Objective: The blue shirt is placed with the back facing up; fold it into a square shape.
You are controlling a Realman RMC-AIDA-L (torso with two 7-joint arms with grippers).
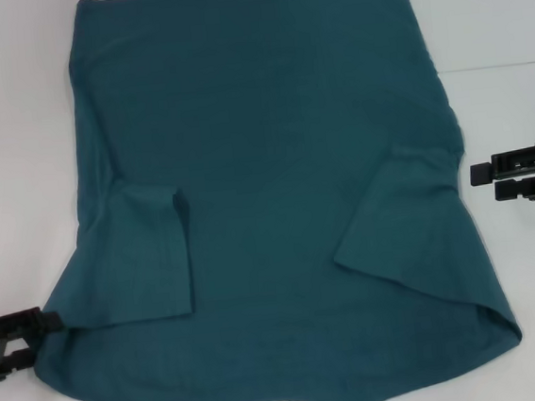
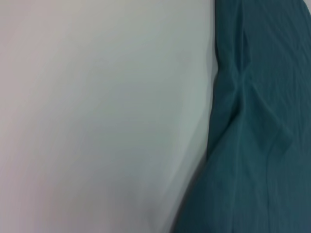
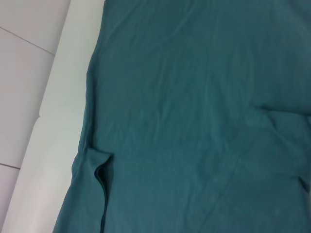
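The blue shirt (image 1: pixel 276 190) is spread plain side up on the white tabletop (image 1: pixel 15 139), both sleeves already turned inward. The left tool (image 1: pixel 42 322) is seen at the near left shoulder edge, the right tool (image 1: pixel 479 178) just off the right side; the left one's fingers are open, the right one's finger state cannot be told. For a square fold, both edges should be gripped evenly and carried over together.

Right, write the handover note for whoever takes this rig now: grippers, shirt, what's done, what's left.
Left gripper: low at the shirt's near left edge, holding nothing visible.
Right gripper: beside the right edge, apart from the cloth, jaw state cannot be told.
Blue shirt: flat on the white table, plain side up, both sleeves folded inward onto the body.
Done: sleeves in.
Left: fold the body lengthwise into a square.
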